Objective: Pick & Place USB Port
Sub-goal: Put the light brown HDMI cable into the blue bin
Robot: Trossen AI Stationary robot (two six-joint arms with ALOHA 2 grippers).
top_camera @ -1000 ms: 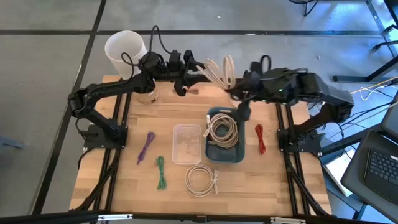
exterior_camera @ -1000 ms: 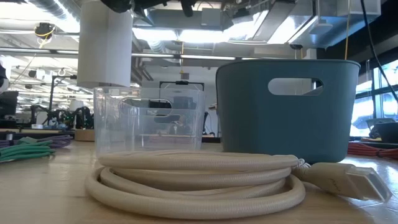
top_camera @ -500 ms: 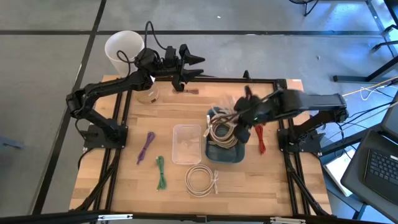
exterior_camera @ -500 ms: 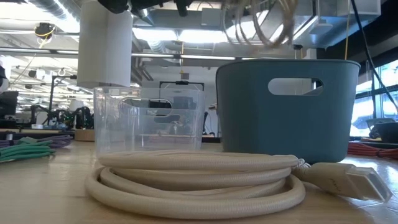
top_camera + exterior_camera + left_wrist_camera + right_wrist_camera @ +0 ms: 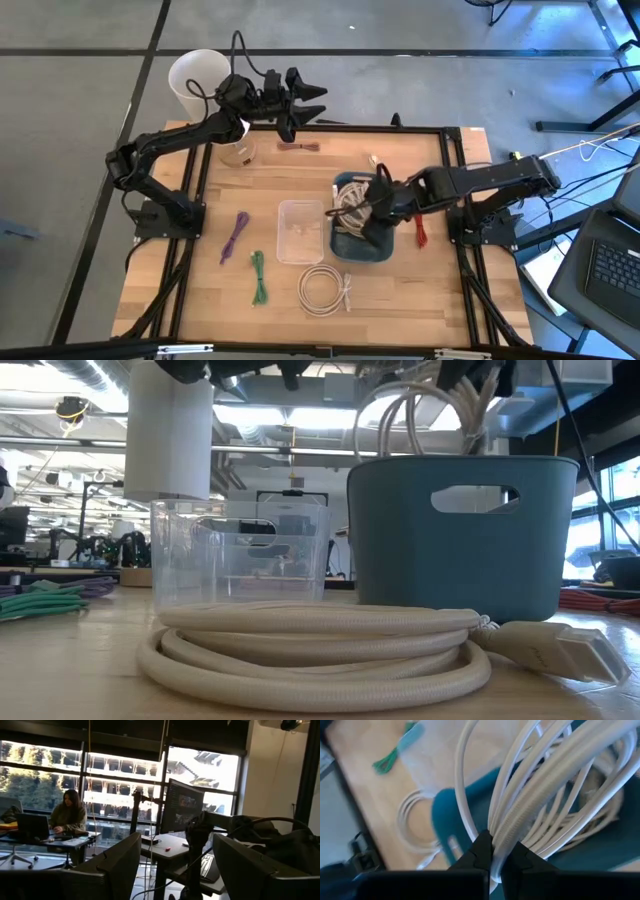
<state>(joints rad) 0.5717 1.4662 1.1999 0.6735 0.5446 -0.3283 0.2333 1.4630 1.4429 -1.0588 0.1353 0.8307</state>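
Observation:
My right gripper (image 5: 366, 208) is over the blue bin (image 5: 362, 250) at the table's right middle, pointing steeply down and shut on a coiled white USB cable (image 5: 420, 415). The coil's loops stand above the bin's rim, and the bin's wall hides their lower part. A beige coil (image 5: 352, 215) lies inside the bin. My left gripper (image 5: 312, 100) is raised over the table's far edge, open and with nothing between its fingers (image 5: 120, 865). My right gripper pinches a bundle of several white cable strands (image 5: 506, 836) between its two fingers (image 5: 482, 851), coming from above on a slant. The loops fan out beyond the fingertips over the bin. Whether the coil rests on the bin's contents is hidden by the bin's wall.
A clear container (image 5: 300, 230) stands left of the bin. Another beige coil (image 5: 323, 290) lies near the front edge, with green (image 5: 259, 275) and purple (image 5: 236, 235) cables to the left and a red one (image 5: 418, 222) right of the bin. A white cup (image 5: 202, 80) stands far left.
My right gripper has come down from the table's far edge toward the near side to the blue bin, tipping to point steeply down and rolling. The white coil has travelled with it and now dips behind the bin's rim.

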